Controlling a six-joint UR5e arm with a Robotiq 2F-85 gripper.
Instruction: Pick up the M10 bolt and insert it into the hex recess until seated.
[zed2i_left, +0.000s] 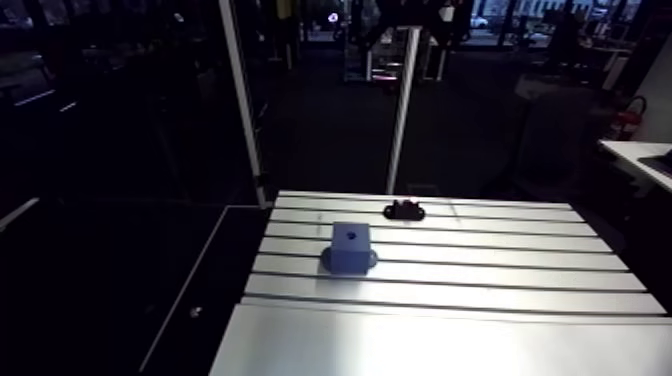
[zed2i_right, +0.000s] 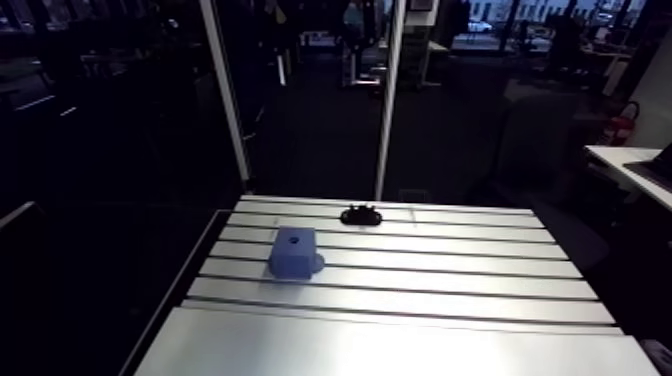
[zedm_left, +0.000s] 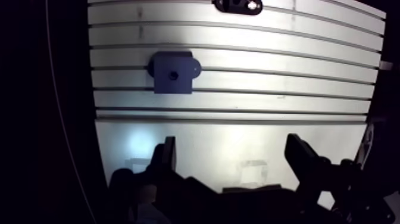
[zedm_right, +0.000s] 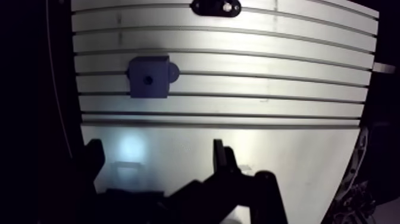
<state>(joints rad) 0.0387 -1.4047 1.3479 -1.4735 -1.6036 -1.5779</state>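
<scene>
Holding our dark pincer (zedm_left: 231, 148) spread, empty, we may misgrasp the dim black piece (zedm_left: 238, 5) beyond the square blue block (zedm_left: 172, 72).

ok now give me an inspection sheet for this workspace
surface: slotted table, plain strip along its near edge
job's things: blue block standing on the slots, hole in its top; black holder near the far edge, with a bright spot on it too small to identify
clutter: nothing seen
end effector: open, holding nothing, above the plain strip, well short of the block
cables: nothing seen
surroundings: two posts behind the far edge
</scene>
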